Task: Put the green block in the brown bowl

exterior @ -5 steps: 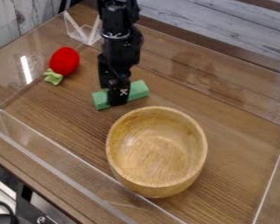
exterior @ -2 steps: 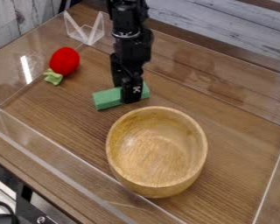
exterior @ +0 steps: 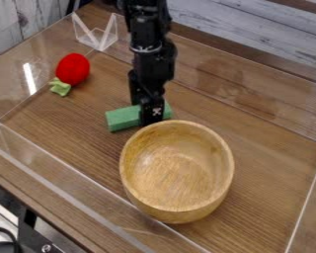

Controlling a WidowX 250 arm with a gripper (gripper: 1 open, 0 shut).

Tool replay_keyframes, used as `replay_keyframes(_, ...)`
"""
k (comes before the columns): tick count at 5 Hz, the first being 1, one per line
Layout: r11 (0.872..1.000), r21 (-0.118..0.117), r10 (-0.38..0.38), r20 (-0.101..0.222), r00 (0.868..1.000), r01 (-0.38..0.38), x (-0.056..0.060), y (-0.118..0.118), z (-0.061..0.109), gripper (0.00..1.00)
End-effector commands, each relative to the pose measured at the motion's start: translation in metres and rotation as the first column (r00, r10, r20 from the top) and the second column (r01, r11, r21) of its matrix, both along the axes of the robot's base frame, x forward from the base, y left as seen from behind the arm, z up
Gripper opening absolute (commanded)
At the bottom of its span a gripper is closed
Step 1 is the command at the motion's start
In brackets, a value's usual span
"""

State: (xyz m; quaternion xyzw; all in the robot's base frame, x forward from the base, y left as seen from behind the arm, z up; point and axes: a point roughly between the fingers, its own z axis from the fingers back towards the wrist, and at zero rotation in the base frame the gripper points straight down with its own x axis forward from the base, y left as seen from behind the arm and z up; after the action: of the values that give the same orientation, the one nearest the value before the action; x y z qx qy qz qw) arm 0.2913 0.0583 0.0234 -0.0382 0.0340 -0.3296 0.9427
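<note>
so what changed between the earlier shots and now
The pincer slid right along the green block, from near its middle to its right end, jaws open and pointing down. The block looks slightly shifted, its right end still showing just right of the pincer; nothing has been lifted. The brown bowl, still empty, and the red ball stayed put.

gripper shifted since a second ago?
Yes. The gripper has moved right in the picture, from the middle of the green block to its right end, nearer the brown bowl. Jaws open.
</note>
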Motion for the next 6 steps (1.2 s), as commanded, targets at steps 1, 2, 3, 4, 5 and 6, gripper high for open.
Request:
replay_keyframes(1,1.000,0.012,0.020,0.070,0.997,-0.020,0.002,0.008,0.019,1.00)
replay_keyframes(2,0.999,0.002,-0.039,0.072,0.997,0.039,0.002,0.026,0.018,0.00)
replay_keyframes(3,0.996,-0.008,-0.091,0.078,0.993,0.092,0.002,0.044,0.017,0.00)
replay_keyframes(4,0.994,-0.024,-0.106,0.083,0.991,0.109,0.002,0.050,0.018,1.00)
replay_keyframes(5,0.990,-0.032,-0.134,0.074,0.988,0.136,0.002,0.053,0.010,1.00)
replay_keyframes(6,0.994,-0.029,-0.100,0.082,0.992,0.103,0.003,0.050,0.014,0.00)
